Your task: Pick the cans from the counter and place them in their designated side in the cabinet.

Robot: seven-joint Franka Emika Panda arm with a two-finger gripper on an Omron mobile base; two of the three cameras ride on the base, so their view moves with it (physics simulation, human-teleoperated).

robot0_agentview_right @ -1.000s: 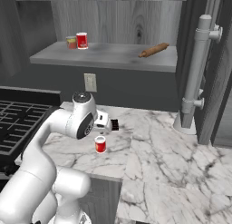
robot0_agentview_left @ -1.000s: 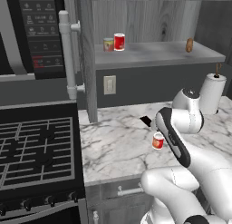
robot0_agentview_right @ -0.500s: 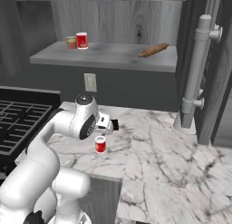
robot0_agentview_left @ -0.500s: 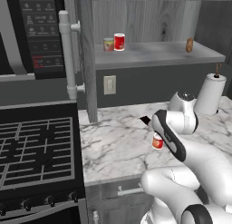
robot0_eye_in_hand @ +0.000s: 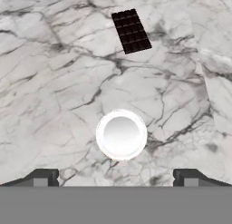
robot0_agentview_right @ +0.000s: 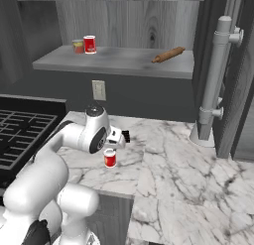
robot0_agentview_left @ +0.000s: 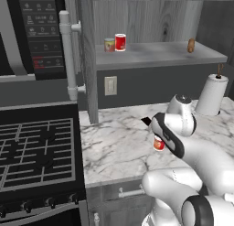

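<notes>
Standing upright on the marble worktop (robot0_agentview_right: 168,154), the red can (robot0_agentview_right: 110,158) is a small cylinder with a pale, shiny round top. From the hand view that top (robot0_eye_in_hand: 121,134) reads as a greyish-white disc ringed by a thin bright white edge, sitting above and between the two dark fingertips (robot0_eye_in_hand: 43,177) — nearer the middle than either side, touching neither. The gripper (robot0_eye_in_hand: 117,177) hangs over it with jaws spread wide, holding nothing.

Both base views show the can's red side just under the bent white wrist — something the hand view hides. They also show the cabinet (robot0_agentview_left: 151,19) shelf, where a second red can (robot0_agentview_left: 120,42) stands beside a yellowish-tan banded can (robot0_agentview_left: 109,45), near the upright grey panel. A rolling pin (robot0_agentview_right: 168,54) lies toward the shelf's other end. The hand view alone gives a clear look at the black gridded rectangle (robot0_eye_in_hand: 131,31) lying flat on the marble beyond the can.
</notes>
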